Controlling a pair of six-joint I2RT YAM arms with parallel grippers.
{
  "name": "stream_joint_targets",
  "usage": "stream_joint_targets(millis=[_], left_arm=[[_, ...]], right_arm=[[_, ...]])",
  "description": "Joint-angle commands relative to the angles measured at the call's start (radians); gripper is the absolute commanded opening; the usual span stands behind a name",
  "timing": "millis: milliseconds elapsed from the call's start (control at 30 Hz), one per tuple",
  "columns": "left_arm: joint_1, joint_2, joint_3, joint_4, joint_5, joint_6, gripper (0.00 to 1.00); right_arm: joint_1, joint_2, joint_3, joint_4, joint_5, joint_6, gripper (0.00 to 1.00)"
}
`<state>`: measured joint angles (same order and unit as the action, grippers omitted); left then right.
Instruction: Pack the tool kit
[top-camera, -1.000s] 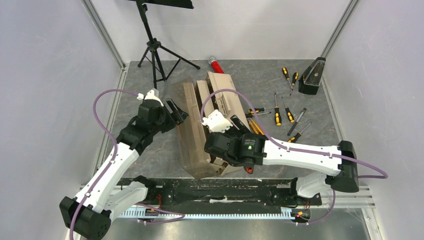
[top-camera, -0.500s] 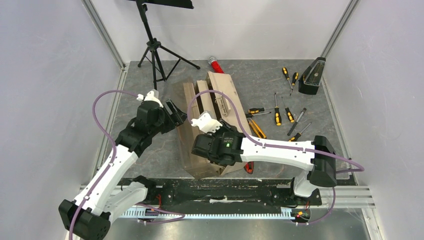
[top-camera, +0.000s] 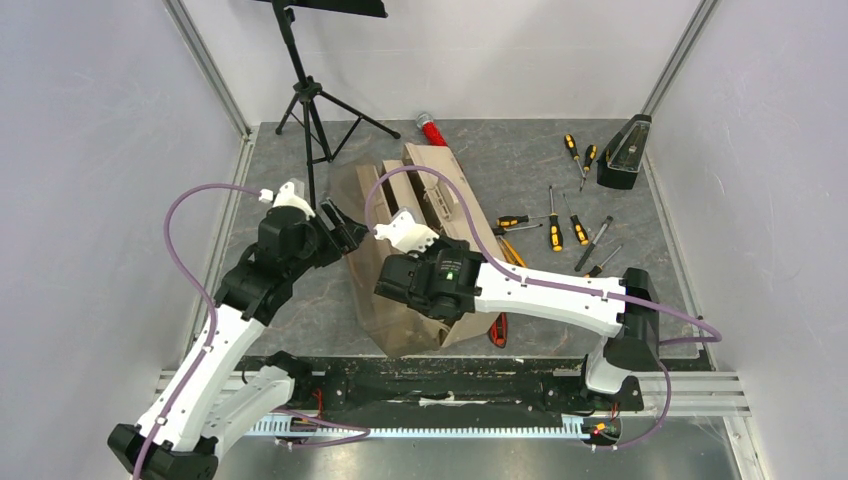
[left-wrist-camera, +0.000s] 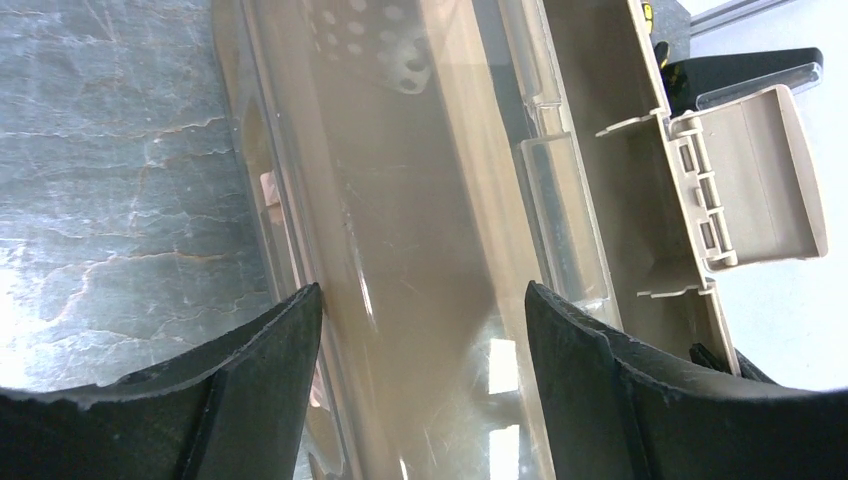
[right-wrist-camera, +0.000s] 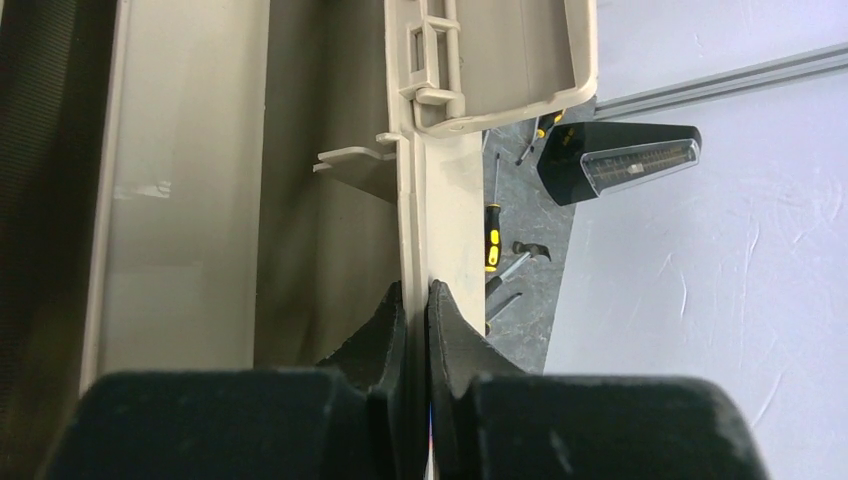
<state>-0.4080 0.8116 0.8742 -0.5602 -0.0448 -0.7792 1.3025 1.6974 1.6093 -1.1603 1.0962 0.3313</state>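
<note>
Grey marbled table (top-camera: 320, 300) between plain white walls. At its middle, slanting from the near edge toward the far edge, the tool kit (top-camera: 437, 185), opened out with translucent tan trough and cream trays splayed side by side. Pinched along a thin cream rim (right-wrist-camera: 425, 220) by the right gripper (right-wrist-camera: 417, 300), closed to a sliver with only that rim between the tips, seemingly to steady or swing that tray section rather than lift the whole box. Flanked on the side toward the left edge by the left gripper (left-wrist-camera: 420, 330), fingers (left-wrist-camera: 250, 370) spread wide beside the translucent wall (left-wrist-camera: 330, 200); impossible to tell whether touching plastic or just clear of it. Empty, and backing away from the box. Hinged latch flap (left-wrist-camera: 760, 170) hanging open on the box's long side. Nothing seen loaded so far: black-orange screwdrivers (top-camera: 553, 232) scattered between box and right edge, an orange utility knife (top-camera: 512, 255) just beside the box, a red utility knife (top-camera: 498, 330) close to the near edge, partly under the right arm. Further out, a black metronome (top-camera: 622, 150) at the far right corner, a red glittery cylinder (top-camera: 432, 130) by the far edge, a black tripod stand (top-camera: 305, 100) toward the far left corner.
</note>
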Motion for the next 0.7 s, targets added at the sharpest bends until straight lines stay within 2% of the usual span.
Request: stream_joint_targets(millis=[0, 167, 333, 567, 667], left_arm=[[-0.009, -0.039, 0.086, -0.034, -0.032, 0.049, 0.79], [-0.011, -0.072, 0.188, -0.155, -0.133, 0.112, 0.84], [-0.01, -0.089, 0.267, -0.255, -0.21, 0.159, 0.86], [-0.01, -0.087, 0.32, -0.326, -0.197, 0.187, 0.86], [-0.011, -0.064, 0.348, -0.331, -0.151, 0.197, 0.86]], right_arm=[[0.002, -0.059, 0.047, 0.225, -0.139, 0.102, 0.0], [-0.023, -0.105, -0.045, 0.318, -0.167, 0.135, 0.0], [-0.066, -0.187, -0.165, 0.473, -0.261, 0.159, 0.0], [-0.092, -0.219, -0.189, 0.551, -0.329, 0.174, 0.0], [-0.093, -0.203, -0.188, 0.555, -0.346, 0.174, 0.0]])
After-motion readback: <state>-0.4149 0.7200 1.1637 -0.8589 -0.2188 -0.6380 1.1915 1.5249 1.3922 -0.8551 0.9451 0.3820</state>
